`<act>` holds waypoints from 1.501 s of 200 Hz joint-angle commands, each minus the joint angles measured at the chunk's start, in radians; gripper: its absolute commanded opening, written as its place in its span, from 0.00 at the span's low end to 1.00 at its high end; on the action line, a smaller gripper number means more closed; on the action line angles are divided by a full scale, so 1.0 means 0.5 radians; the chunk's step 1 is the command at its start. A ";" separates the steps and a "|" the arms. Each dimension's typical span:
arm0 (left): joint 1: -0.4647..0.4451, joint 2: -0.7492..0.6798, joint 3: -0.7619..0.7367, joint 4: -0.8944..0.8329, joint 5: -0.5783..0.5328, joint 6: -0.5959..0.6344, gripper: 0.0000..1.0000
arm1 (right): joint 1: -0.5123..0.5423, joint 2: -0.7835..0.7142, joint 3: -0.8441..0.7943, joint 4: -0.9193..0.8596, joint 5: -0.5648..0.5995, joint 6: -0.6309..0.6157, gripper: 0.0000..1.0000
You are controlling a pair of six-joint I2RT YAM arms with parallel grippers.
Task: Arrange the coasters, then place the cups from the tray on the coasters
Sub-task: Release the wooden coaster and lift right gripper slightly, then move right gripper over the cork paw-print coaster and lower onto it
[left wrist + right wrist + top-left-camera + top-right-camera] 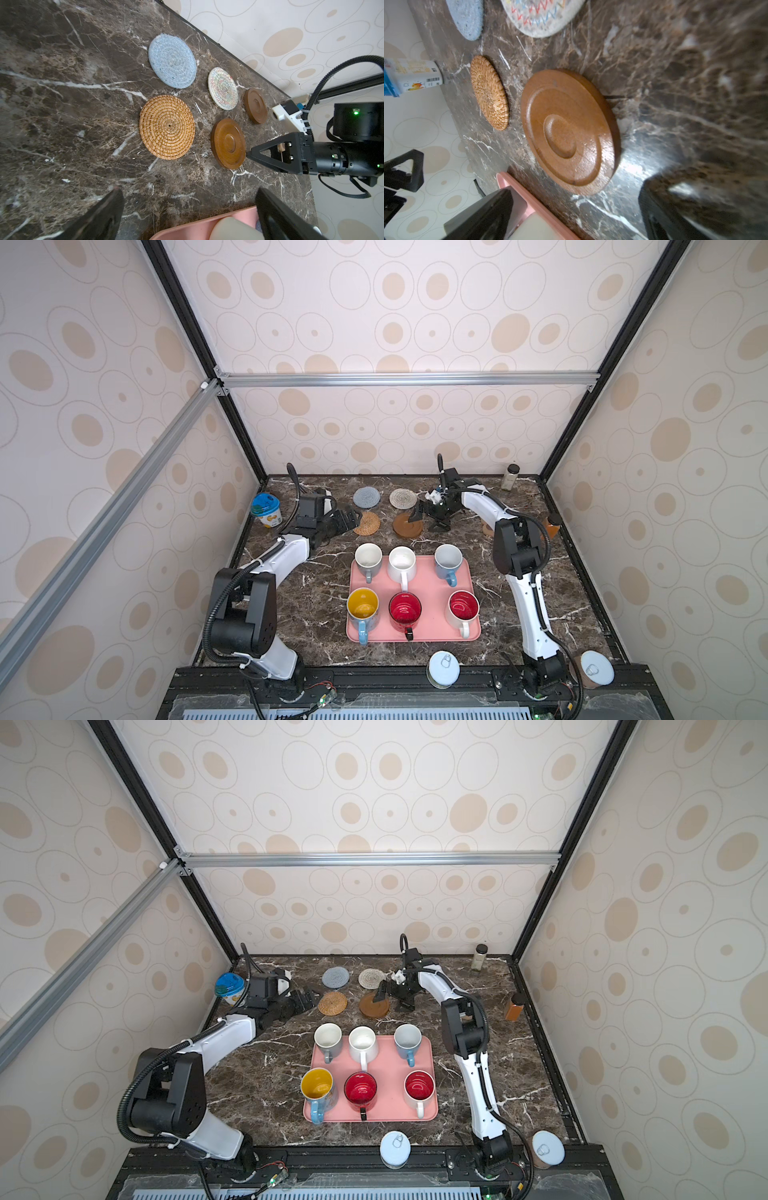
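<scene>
Where mugs (402, 562) stand: six, upright, inside pink tray (428, 591)
Left gripper (351, 519): jaws spread, empty, beyond tray
Right gripper (428, 519): jaws spread, empty

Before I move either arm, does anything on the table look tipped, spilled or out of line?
Nothing tipped or spilled: all six mugs stand upright on the pink tray. Five coasters lie flat in a group. One oddity: a tan piece, mostly hidden by the right arm, lies apart from them.
</scene>
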 commanded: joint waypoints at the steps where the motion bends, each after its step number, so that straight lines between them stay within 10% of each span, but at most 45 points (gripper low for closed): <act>1: 0.015 -0.014 0.046 0.012 0.003 -0.027 1.00 | 0.027 -0.010 -0.063 0.070 -0.099 0.051 0.99; 231: 0.015 -0.030 0.034 -0.003 -0.011 -0.025 1.00 | -0.065 -0.204 -0.007 0.057 0.040 0.031 0.99; 300: 0.015 -0.011 0.052 0.013 -0.003 -0.039 1.00 | -0.395 -0.319 0.151 -0.571 0.986 -0.386 0.99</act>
